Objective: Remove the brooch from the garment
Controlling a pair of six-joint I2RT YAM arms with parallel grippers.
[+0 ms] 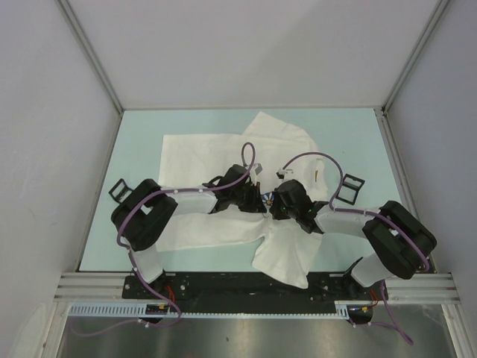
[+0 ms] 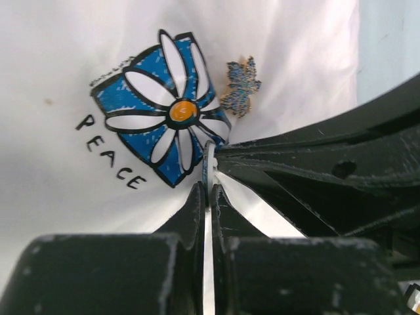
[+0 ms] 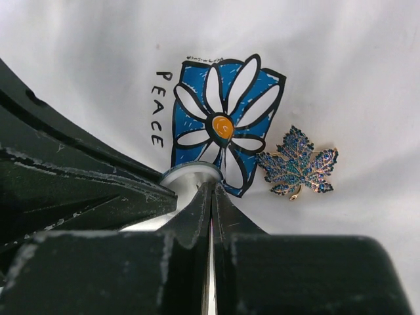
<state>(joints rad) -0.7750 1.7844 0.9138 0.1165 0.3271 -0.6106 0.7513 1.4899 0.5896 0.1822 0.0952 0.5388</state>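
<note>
The garment (image 1: 201, 149) is a white T-shirt spread flat on the table, with a blue-and-white flower print (image 2: 167, 108) (image 3: 223, 118) and the word PEACE. The brooch (image 1: 266, 198) is a small round disc standing on edge beside the print. It shows as a thin rim (image 2: 209, 161) in the left wrist view and as a silvery back (image 3: 190, 176) in the right wrist view. My left gripper (image 2: 210, 191) is shut on its rim. My right gripper (image 3: 211, 189) is shut, tips touching the disc's back. I cannot tell whether they pinch anything.
A jewelled blue maple-leaf pin (image 3: 298, 164) (image 2: 239, 85) sits on the shirt just beside the print. Two small square black frames (image 1: 119, 189) (image 1: 349, 189) lie at the shirt's left and right. Grey walls close in the teal table (image 1: 141, 127) on three sides.
</note>
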